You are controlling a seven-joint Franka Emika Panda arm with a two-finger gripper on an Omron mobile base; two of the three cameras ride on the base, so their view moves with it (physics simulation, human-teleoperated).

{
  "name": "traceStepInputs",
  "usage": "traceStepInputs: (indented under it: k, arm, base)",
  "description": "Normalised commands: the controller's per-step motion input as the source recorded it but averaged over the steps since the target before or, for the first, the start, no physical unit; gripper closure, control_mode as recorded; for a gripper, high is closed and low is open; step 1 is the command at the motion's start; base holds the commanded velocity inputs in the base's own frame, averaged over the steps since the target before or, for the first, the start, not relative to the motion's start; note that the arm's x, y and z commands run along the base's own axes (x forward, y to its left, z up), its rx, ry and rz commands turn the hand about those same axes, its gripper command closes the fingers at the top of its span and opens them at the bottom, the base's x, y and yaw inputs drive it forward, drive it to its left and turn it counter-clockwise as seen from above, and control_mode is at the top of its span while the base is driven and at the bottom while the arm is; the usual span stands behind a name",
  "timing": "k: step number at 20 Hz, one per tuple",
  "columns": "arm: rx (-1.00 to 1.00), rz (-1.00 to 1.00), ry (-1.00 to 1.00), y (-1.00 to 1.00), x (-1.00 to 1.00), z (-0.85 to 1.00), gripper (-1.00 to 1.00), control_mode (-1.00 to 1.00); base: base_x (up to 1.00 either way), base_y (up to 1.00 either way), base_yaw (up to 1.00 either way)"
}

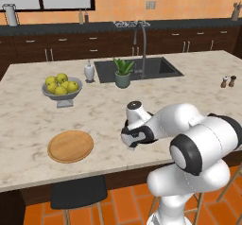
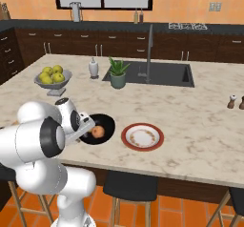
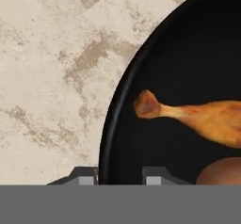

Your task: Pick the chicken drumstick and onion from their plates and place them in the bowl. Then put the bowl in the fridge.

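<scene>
Claw [image 3: 120, 177] low, jaws narrowly apart

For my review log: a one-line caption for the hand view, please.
Golden-brown chicken drumstick and round orange-brown onion lie inside the glossy black round bowl on the beige marble counter.

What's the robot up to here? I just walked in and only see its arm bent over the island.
The gripper straddles the rim of the black bowl on the marble counter. The drumstick and onion already lie in the bowl. The wooden plate and white plate sit bare.
</scene>
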Motion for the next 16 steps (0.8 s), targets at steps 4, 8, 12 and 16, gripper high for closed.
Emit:
traceStepInputs:
  k: [4,8,12,16]
  arm:
    - [0.0,0.01,0.0,0.0,0.0,0.0,1.0,-1.0]
    - [-0.01,0.0,-0.03,0.0,-0.03,0.47,1.0,-1.0]
    - [0.0,0.0,0.0,0.01,-0.11,1.0,1.0,-1.0]
    - [0.0,0.0,0.0,0.0,-0.26,1.0,1.0,-1.0]
  base:
    - [0.0,0.0,0.0]
    - [0.0,0.0,0.0]
    - [0.0,0.0,0.0]
    - [0.0,0.0,0.0]
